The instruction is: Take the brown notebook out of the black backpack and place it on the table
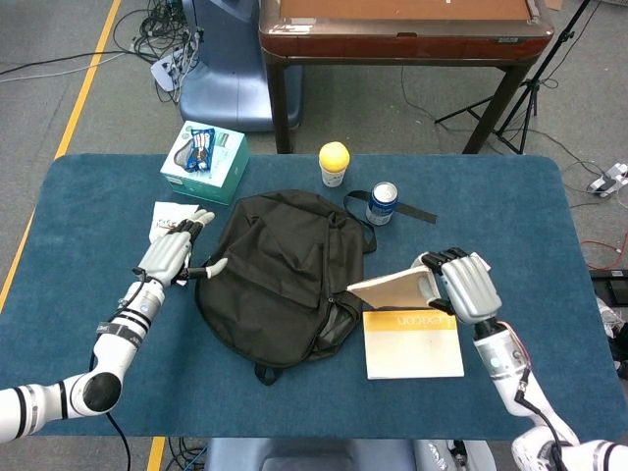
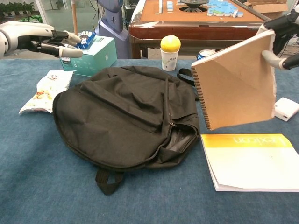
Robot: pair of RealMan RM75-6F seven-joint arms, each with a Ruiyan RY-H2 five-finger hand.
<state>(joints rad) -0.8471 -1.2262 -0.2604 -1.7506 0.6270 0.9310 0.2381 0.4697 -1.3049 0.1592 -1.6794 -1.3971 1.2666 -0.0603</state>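
The black backpack (image 1: 280,275) (image 2: 124,119) lies flat mid-table, its flap down and its zipper partly open on the right side. My right hand (image 1: 461,285) (image 2: 282,39) grips the brown spiral notebook (image 1: 392,287) (image 2: 236,84) by its far edge, tilted in the air to the right of the backpack, above the yellow-topped notebook. My left hand (image 1: 175,253) (image 2: 39,39) hovers to the left of the backpack, fingers spread, holding nothing.
A yellow-and-white notebook (image 1: 412,341) (image 2: 250,161) lies flat under the held one. Snack bag (image 1: 172,218), teal tissue box (image 1: 204,162), cup with a yellow ball (image 1: 334,163) and soda can (image 1: 382,202) stand behind and left. A small white box (image 2: 285,108) sits far right.
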